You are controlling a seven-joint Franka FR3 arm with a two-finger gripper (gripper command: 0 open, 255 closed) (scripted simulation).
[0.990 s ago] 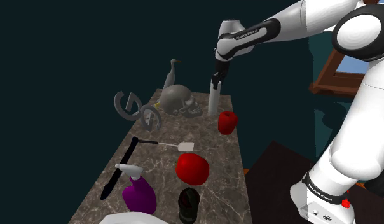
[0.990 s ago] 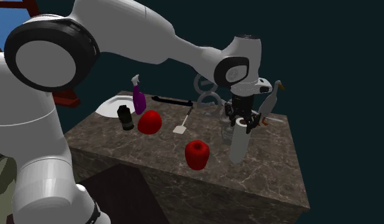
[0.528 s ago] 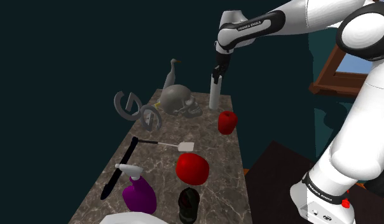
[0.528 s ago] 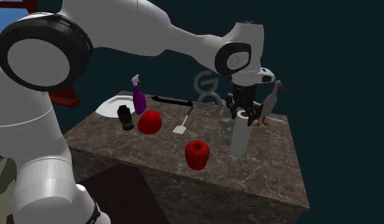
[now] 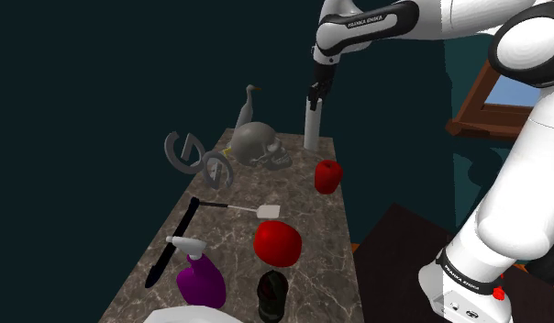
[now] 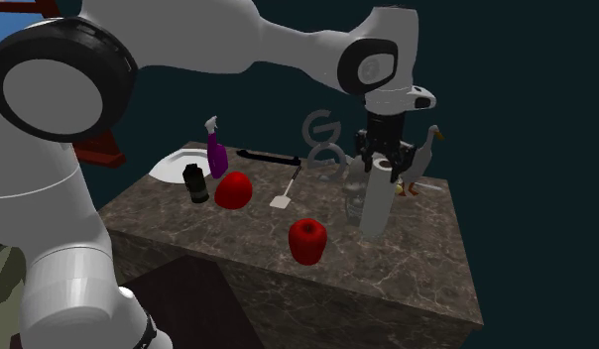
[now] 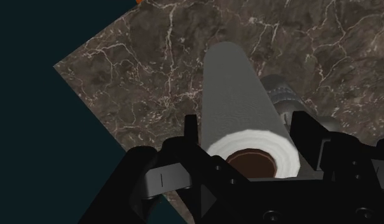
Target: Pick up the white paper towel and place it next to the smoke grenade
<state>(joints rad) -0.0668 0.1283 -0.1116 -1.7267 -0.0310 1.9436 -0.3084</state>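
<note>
Clamping claw (image 6: 382, 162): fingers are squeezing the roll's top.
Roll (image 6: 375, 203): is extending upright below the claw.
Grenade (image 6: 196, 184): is standing well apart from claw, beside purple bottle (image 6: 217, 157).

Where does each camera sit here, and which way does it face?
Shoulder view: beside the stand, looking down the counter lengthwise; stand and arm show.
Second exterior view: close beside the arm, facing across the counter; shoulder and forearm show.
Wrist view: on the gripper, looking down along the roll to the counter; both fingers clasp it.
All three share the gripper holding the roll.
</note>
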